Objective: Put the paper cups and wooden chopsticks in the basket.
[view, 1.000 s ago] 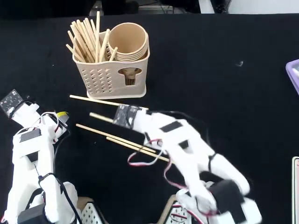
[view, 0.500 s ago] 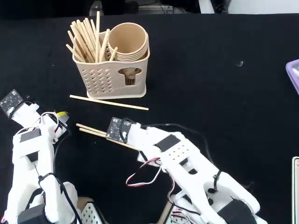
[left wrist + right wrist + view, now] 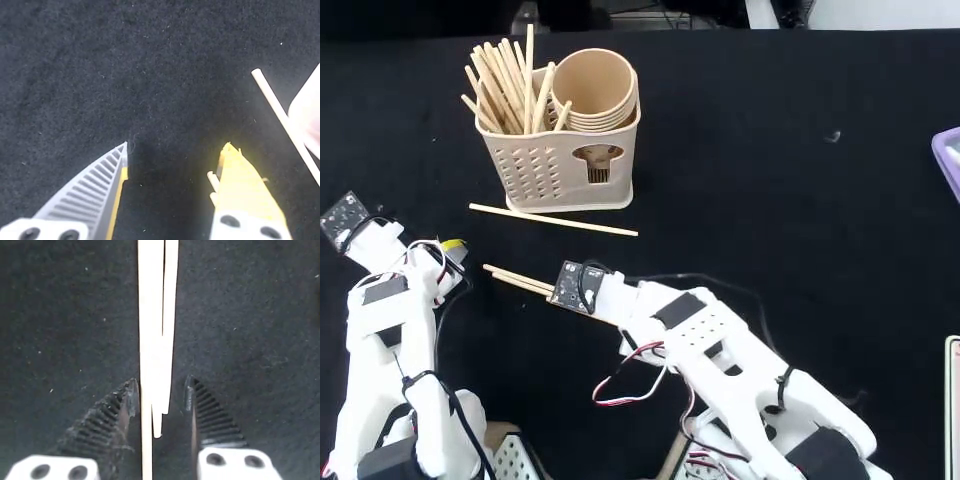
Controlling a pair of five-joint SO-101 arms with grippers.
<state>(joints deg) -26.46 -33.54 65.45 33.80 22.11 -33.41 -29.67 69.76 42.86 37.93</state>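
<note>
single chopstick (image 3: 552,220) lay just before the basket (image 3: 560,165); three chopsticks (image 3: 515,279) sat between the right end effector's (image 3: 161,382) narrowly parted jaws — ungripped. left end effector (image 3: 176,147) gaped wide over open table (image 3: 770,200).

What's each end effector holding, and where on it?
Nothing is gripped yet. The right end effector straddles the chopsticks lying on the table, jaws apart with a gap on one side. The left end effector is open and empty.

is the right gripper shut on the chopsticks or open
Open. In the right wrist view the right gripper straddles the three chopsticks, and dark table shows between them and one fingertip.
</note>
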